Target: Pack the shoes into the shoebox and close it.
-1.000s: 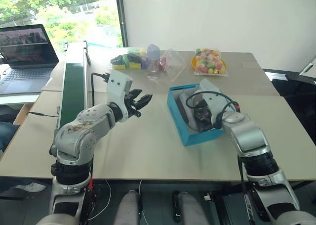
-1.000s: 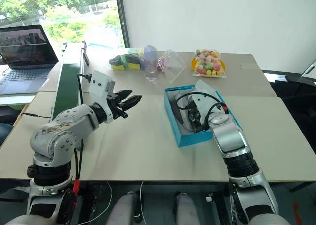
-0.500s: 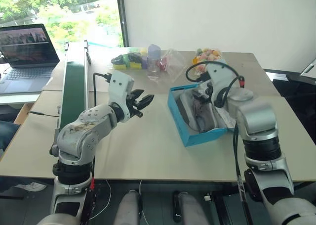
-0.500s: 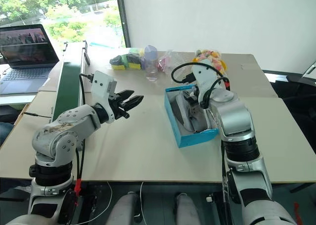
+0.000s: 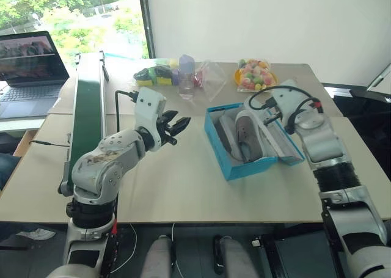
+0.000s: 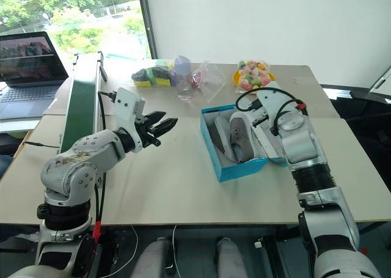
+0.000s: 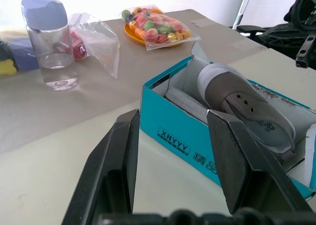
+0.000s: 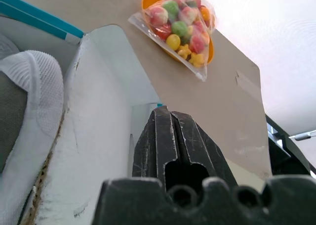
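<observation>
The turquoise shoebox stands open at the table's middle right. Both grey shoes lie inside it: one upright, one on its side showing its pale sole. The lid lies flat to the box's right, whitish side up. My right gripper is shut with nothing between its fingers, hovering over the lid's far end beside the box. My left gripper hangs open and empty above the table, left of the box and pointing at it; its wrist view shows the box's lettered side.
Along the table's far edge stand a clear bottle with a lilac cap, a crumpled plastic bag, sponges and a bag of coloured sweets on an orange plate. A green belt and a laptop are at the left.
My right gripper rose out of the box, swung right and farther away over the lid, and shut. The shoes now lie uncovered in the box. My left arm stayed put.
</observation>
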`<action>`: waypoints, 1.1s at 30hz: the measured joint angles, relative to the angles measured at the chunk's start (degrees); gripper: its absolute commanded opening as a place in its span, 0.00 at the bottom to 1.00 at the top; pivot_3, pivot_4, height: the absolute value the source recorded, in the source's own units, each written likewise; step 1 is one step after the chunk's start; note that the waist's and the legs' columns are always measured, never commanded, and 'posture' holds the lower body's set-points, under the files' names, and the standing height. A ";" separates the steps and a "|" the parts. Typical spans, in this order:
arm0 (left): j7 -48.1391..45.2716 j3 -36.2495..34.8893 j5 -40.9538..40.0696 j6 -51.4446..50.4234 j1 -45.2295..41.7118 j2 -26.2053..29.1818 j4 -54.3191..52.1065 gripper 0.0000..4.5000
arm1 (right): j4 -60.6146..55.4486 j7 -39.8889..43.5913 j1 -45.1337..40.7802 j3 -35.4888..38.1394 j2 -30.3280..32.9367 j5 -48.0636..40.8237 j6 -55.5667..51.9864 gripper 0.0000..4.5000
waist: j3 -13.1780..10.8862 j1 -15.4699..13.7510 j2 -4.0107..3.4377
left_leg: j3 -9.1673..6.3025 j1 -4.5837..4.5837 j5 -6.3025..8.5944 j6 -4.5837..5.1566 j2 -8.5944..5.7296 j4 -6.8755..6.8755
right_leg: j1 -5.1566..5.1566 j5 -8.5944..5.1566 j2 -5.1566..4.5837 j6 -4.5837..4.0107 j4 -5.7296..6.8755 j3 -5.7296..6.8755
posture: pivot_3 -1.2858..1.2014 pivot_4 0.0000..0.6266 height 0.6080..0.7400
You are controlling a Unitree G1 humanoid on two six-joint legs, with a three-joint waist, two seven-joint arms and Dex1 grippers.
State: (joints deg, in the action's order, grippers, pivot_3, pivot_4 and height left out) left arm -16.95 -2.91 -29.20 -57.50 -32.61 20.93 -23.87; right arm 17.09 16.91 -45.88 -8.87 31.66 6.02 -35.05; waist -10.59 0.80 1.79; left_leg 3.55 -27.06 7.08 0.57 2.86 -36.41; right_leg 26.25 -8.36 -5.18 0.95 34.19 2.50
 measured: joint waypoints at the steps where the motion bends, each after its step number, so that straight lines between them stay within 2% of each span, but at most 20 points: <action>1: 0.02 0.00 0.01 0.00 0.00 0.00 -0.01 0.51 | 1.17 0.00 -0.01 -0.18 -0.65 0.09 0.99 0.00 | 0.00 -0.01 0.00 | 0.00 0.00 0.00 0.01 0.00 0.00 | 0.00 0.00 0.00 0.00 0.00 0.00 | 0.52 0.24 0.99; 6: 0.23 -0.03 0.03 -0.01 0.00 0.12 -0.10 0.51 | 6.36 0.32 -1.11 -1.20 -4.90 0.50 4.65 0.00 | 0.00 -0.01 0.00 | 0.00 0.00 -0.03 0.05 -0.01 -0.01 | 0.00 0.02 0.00 0.03 0.02 -0.02 | 0.52 0.24 0.99; 14: 0.87 -0.21 0.05 -0.04 0.08 0.52 -0.21 0.51 | 5.00 3.67 -2.23 -0.96 -7.14 -0.34 4.10 0.00 | 0.00 -0.06 0.00 | 0.00 0.00 -0.03 0.04 0.00 -0.01 | -0.01 0.02 0.00 0.03 0.02 -0.03 | 0.52 0.24 0.99; 22: 0.94 -0.10 0.11 -0.04 0.26 1.05 -0.26 0.51 | -1.60 7.44 -2.22 7.12 -13.72 -10.62 -8.31 0.00 | 0.00 -0.02 -0.01 | 0.00 0.07 -0.02 0.03 0.01 -0.01 | 0.00 0.02 0.00 0.01 0.20 -0.02 | 0.52 0.24 0.99; 26: 0.72 -0.11 0.09 -0.04 0.27 1.65 -0.26 0.51 | -3.25 8.10 -2.11 7.90 -14.19 -13.14 -12.59 0.00 | 0.01 -0.04 -0.01 | 0.00 0.09 -0.01 0.01 0.01 -0.01 | 0.00 0.02 -0.01 -0.01 0.23 -0.02 | 0.52 0.24 0.99; 33: -4.18 -0.27 -0.86 -0.06 1.14 6.77 -1.18 0.51 | -5.92 8.13 -0.89 7.87 -14.17 -14.23 -15.64 0.00 | 0.02 -0.07 -0.03 | 0.01 0.10 0.00 -0.01 0.01 0.00 | 0.01 0.02 -0.04 -0.02 0.24 -0.01 | 0.52 0.24 0.99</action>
State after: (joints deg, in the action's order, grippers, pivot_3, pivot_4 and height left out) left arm -21.13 -3.19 -30.06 -57.56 -31.47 27.70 -25.04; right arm 11.17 25.04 -46.77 -1.00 17.49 -8.22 -50.69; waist -10.57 0.73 1.76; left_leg 3.56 -26.96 7.08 0.56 2.88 -36.41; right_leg 26.27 -8.35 -5.22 0.93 34.43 2.49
